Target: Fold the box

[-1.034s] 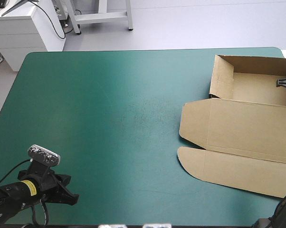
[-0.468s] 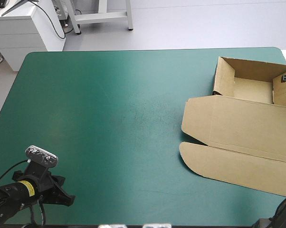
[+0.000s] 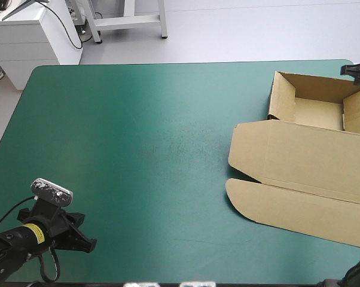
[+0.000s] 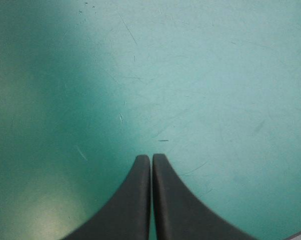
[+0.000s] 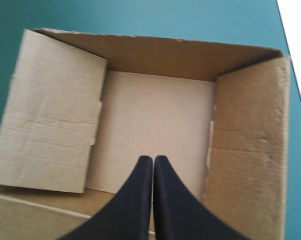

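Observation:
The brown box (image 3: 299,155) lies at the table's right side as an open tray with its walls raised. Its lid lies flat toward the front, ending in a rounded flap (image 3: 275,209). My right gripper (image 3: 354,70) hovers over the tray's far right corner, shut and holding nothing. In the right wrist view that gripper (image 5: 153,157) points down into the tray floor (image 5: 155,110), with side walls (image 5: 245,140) standing on both sides. My left gripper (image 3: 78,239) sits low at the front left, far from the box. In its own view the left gripper (image 4: 151,156) is shut over the bare teal-green cover (image 4: 200,75).
A wide stretch of teal-green cover (image 3: 138,137) separates the left gripper from the box. The box lies close to the table's right edge, and its lid runs out of the high view there. The table's far right edge (image 5: 283,25) shows just beyond the tray.
The tray's right wall has come up. My right gripper has left the inside of the tray and risen toward its far right corner. The left gripper has shifted only slightly.

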Robot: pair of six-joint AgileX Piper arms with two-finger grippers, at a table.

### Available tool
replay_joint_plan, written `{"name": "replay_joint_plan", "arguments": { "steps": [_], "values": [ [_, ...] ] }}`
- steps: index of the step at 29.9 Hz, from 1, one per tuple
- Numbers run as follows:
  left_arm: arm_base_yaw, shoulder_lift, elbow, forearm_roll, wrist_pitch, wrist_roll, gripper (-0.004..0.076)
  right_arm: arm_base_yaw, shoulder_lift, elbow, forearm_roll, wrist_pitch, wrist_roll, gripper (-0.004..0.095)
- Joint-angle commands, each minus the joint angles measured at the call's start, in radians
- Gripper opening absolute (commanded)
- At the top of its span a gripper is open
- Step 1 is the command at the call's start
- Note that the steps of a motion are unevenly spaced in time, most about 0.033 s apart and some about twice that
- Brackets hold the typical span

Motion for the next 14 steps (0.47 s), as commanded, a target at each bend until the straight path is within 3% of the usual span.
{"name": "replay_joint_plan", "arguments": {
  "steps": [1, 4, 9, 14],
  "values": [
    [-0.002, 0.001, -0.027, 0.005, -0.054, -0.006, -0.0008, 0.087, -0.112, -0.028, 0.041, -0.003, -0.019, -0.0010],
    [-0.002, 0.001, -0.027, 0.005, -0.063, -0.006, -0.0008, 0.207, -0.152, -0.028, -0.003, -0.003, -0.025, -0.0010],
    [-0.002, 0.001, -0.027, 0.005, -0.074, -0.006, -0.0008, 0.406, -0.227, 0.046, -0.202, -0.003, 0.002, -0.0011],
    [-0.002, 0.001, -0.027, 0.005, -0.080, -0.003, -0.0008, 0.485, -0.381, 0.324, -0.205, -0.022, -0.017, -0.0010]
  ]
}}
